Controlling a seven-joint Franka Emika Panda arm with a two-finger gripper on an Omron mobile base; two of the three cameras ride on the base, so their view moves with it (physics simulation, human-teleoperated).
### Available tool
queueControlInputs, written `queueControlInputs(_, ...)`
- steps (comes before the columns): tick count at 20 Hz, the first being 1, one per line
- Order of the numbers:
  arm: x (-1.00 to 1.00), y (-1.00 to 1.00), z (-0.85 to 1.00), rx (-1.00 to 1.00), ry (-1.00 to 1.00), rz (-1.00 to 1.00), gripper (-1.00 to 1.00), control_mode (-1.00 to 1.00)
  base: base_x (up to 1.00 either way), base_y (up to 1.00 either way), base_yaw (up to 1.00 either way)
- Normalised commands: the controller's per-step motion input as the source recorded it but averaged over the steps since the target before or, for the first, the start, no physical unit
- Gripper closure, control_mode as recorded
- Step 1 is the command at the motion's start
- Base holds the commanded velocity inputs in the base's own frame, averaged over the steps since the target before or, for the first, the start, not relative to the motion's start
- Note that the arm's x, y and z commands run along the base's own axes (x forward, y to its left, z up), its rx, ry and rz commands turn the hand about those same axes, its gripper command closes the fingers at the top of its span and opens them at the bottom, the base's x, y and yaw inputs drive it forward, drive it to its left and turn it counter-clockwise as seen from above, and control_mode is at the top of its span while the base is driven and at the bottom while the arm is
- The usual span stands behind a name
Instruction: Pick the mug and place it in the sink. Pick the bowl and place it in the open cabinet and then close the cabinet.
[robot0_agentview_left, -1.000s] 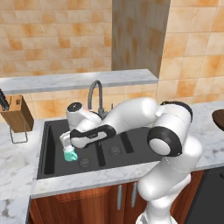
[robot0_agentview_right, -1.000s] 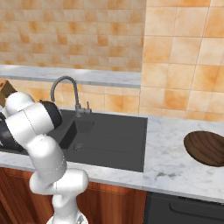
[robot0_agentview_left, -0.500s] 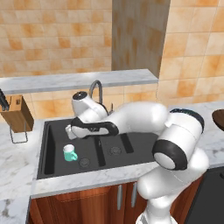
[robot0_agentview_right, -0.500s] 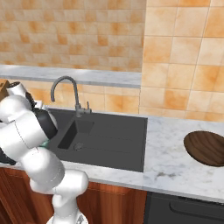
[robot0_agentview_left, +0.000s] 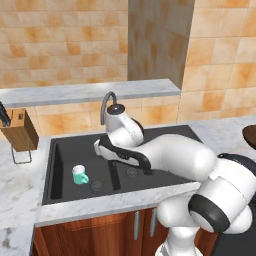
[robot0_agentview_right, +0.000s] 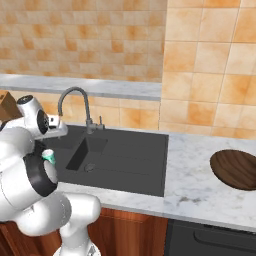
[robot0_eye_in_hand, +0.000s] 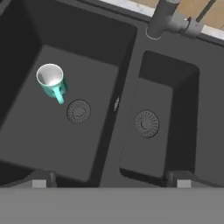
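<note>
The mug (robot0_agentview_left: 79, 174) stands upright on the floor of the sink's (robot0_agentview_left: 60, 150) left basin, beside the drain (robot0_eye_in_hand: 78, 111), with its handle turned toward that drain; in the hand view it lies well apart from both fingertips. The hand (robot0_eye_in_hand: 109, 180) hangs above the divider between the two basins, its fingertips (robot0_eye_in_hand: 40, 180) spread to full width with nothing between them. The first step of the task therefore reads as complete: the mug is in the sink and released. The step in hand is the transfer to the bowl (robot0_agentview_right: 235, 169), which rests on the marble surface (robot0_agentview_right: 190, 180) to the right of the sink, well apart from the arm, near the right edge of the right base view. The next move calls for lifting the hand clear of the tap (robot0_agentview_left: 106, 106) and the sink rim, then swinging the arm, and probably driving the base, to the right until the bowl is within reach. The bowl is wide and shallow, so a grasp on its rim, one finger inside and one outside, appears more workable than spanning the whole body. The cabinet's open side cannot be made out from these views, so its position must be found before the bowl is carried.
</note>
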Motion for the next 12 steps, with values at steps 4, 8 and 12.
queueControlInputs(4, -0.36, -0.82, 0.32, 0.18, 0.00, -0.08, -1.00, -1.00, 0.00, 0.00, 0.00)
queueControlInputs(8, -0.31, -0.67, 0.34, 0.06, -0.04, -0.09, -1.00, -1.00, 0.00, 0.00, 0.00)
queueControlInputs(12, -0.15, -0.79, 0.32, 0.00, -0.03, -0.09, -1.00, -1.00, 0.00, 0.00, 0.00)
